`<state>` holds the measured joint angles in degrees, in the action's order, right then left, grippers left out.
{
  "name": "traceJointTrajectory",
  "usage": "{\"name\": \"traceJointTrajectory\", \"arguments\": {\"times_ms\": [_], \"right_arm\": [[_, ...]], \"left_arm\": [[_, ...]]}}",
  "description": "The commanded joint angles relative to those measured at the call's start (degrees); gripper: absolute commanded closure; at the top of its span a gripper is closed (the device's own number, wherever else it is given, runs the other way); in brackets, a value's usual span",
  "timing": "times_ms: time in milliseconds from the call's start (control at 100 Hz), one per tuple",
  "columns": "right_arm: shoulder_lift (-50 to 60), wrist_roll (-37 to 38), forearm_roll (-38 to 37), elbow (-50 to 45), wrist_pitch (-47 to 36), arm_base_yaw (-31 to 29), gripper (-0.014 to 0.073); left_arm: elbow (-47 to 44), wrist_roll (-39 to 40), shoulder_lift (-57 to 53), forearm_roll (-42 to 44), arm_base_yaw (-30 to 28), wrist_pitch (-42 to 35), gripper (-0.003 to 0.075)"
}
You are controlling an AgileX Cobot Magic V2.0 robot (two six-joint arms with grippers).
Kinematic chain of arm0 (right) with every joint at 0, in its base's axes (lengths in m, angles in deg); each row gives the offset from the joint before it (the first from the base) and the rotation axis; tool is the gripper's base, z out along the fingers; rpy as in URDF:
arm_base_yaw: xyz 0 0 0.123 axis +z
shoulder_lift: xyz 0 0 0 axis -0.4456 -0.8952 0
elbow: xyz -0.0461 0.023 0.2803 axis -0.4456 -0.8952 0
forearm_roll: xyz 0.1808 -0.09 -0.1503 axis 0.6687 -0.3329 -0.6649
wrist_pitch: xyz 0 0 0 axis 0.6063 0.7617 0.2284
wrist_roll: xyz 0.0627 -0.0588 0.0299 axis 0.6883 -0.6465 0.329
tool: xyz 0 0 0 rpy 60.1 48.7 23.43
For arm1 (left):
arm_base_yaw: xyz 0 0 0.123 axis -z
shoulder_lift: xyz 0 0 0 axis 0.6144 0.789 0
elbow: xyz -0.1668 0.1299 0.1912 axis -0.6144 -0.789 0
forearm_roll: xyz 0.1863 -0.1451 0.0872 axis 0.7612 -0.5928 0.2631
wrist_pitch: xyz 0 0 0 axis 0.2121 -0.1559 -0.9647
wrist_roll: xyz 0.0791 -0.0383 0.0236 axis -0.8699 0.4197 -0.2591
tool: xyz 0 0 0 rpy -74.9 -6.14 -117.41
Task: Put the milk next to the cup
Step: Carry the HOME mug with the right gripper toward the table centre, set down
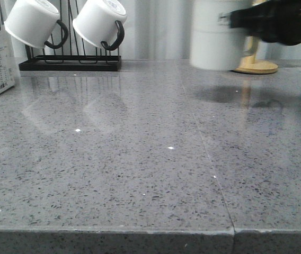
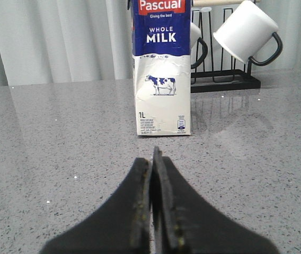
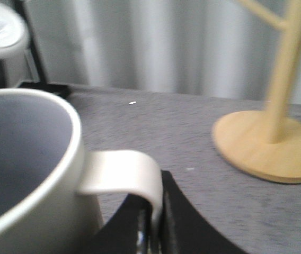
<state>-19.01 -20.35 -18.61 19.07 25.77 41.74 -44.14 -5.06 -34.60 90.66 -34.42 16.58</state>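
Gripping a white cup point(image 3: 28, 180) by its handle, the right gripper point(image 3: 153, 227) holds it upright above the grey counter point(image 1: 140, 174) at the far right, close to a wooden stand point(image 3: 277, 137); in the front view the cup is motion-blurred with its shadow showing on the stone beneath. From the wrist camera the cup's inside looks empty. At the far left edge of the counter stands the milk point(image 2: 161, 69), a sealed carton, upright and untouched, beside a black rack point(image 2: 230, 79) hung with white mugs. The left gripper point(image 2: 153, 211) points at the milk from a short way off, its jaws pressed together on nothing. Judged from this, the task has barely begun: carton and cup are well apart, and the carton is not yet picked up.
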Motion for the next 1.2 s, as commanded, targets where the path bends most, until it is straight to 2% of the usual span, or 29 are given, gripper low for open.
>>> {"name": "traceJointTrajectory", "arguments": {"times_ms": [0, 160, 390, 460, 630, 700, 1030, 1110, 1190], "right_arm": [[-0.7, -0.4, -0.4, 3.4, -4.1, 2.3, 0.0658], [-4.4, -0.4, -0.4, 4.1, -5.2, 4.6, 0.0658], [-5.6, -0.4, -0.4, 4.1, -4.4, 4.8, 0.0652], [-5.6, -0.4, -0.4, 4.1, -3.5, 4.8, 0.0598], [-5.4, -0.4, -0.3, 4.0, -1.1, 4.8, 0.0363], [-4.8, -0.4, -0.3, 4.0, 0.5, 4.8, 0.032], [3.6, -0.4, -0.3, 0.4, 8.1, 4.8, 0.0326], [7.2, -0.4, -0.3, -1.2, 12.7, 4.8, 0.033], [11.9, -0.4, -0.3, -2.5, 18.8, 4.8, 0.0391]], "left_arm": [[-3.5, 0.6, -1.8, 0.0, 0.0, -4.9, 0.0741], [-3.5, 0.6, -1.8, 0.0, 0.0, -4.9, 0.0741], [-3.5, 0.6, -1.8, 0.0, 0.0, -4.9, 0.0741], [-3.5, 0.6, -1.8, 0.0, 0.0, -4.9, 0.0741], [-3.5, 0.6, -1.8, 0.0, 0.0, -4.9, 0.0741], [-3.5, 0.6, -1.8, 0.0, 0.0, -4.9, 0.0741], [-3.5, 0.6, -1.8, 0.0, 0.0, -4.9, 0.0741], [-3.5, 0.6, -1.8, 0.0, 0.0, -4.9, 0.0741], [-3.5, 0.6, -1.8, 0.0, 0.0, -4.9, 0.0741]]}}
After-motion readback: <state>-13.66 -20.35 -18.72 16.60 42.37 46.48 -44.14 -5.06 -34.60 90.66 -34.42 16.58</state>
